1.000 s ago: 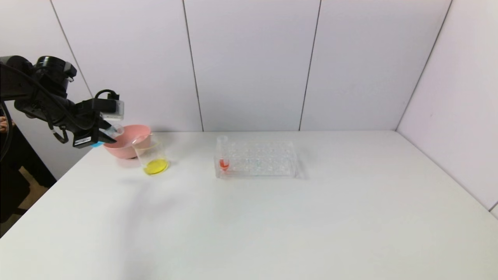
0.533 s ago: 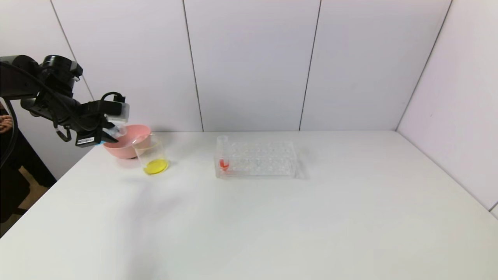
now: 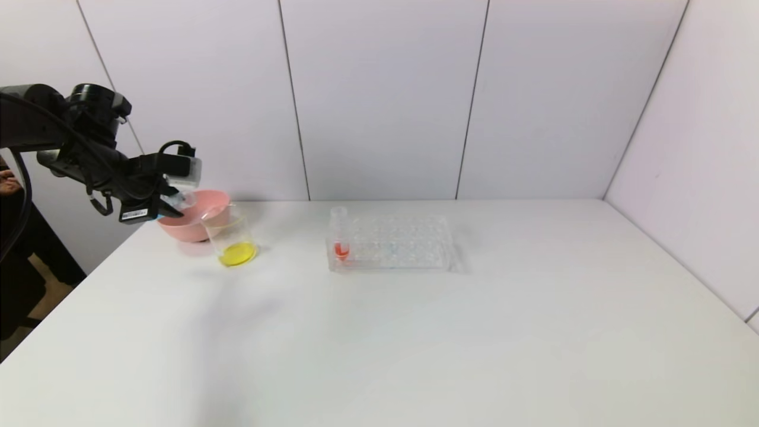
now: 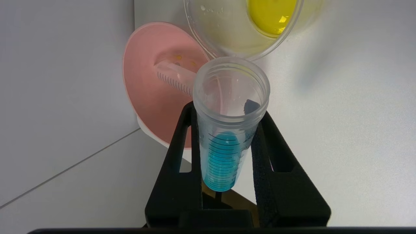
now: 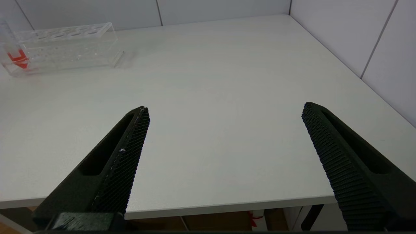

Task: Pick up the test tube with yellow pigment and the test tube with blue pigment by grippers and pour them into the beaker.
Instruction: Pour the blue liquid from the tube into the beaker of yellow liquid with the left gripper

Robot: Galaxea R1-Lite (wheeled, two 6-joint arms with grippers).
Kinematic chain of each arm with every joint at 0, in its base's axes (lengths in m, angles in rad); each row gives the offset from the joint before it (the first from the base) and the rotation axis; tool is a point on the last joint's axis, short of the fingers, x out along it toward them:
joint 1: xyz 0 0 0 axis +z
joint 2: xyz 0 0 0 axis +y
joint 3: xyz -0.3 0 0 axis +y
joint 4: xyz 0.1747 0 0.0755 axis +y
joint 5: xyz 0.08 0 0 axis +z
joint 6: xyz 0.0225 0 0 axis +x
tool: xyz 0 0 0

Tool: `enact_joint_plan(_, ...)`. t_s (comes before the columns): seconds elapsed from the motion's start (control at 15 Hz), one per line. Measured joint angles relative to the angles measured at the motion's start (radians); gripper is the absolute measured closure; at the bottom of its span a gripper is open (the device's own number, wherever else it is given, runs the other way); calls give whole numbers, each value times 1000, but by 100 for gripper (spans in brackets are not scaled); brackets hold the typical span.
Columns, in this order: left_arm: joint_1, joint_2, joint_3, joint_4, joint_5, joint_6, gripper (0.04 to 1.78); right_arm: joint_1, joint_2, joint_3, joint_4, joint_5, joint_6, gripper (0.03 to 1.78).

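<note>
Spanning the scene, the white worktop [image 3: 415, 332] carried a clear many-holed rack [image 3: 391, 243], a pink bowl [image 3: 193, 214] and the clear beaker [image 3: 232, 238] with yellow liquid. Above the bowl's rim, the left tool [image 4: 227, 113] clenched the slim blue-pigment test tube [image 4: 227, 130], its mouth toward the beaker. The right tool [image 5: 224, 113] hung spread over the worktop's near edge.

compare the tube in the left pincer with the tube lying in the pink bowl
The blue tube is clamped in the left pincer above the pink bowl; the bowl tube lies loose on its side in the bowl. The blue tube holds blue liquid; the bowl tube looks empty. Both are clear and graduated.
</note>
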Motion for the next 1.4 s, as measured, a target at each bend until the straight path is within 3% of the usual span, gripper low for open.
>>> enact_joint_plan(1.4, -59, 38, -7, -30, 155, 48, 137, 0, 0, 0, 0, 0, 0, 10)
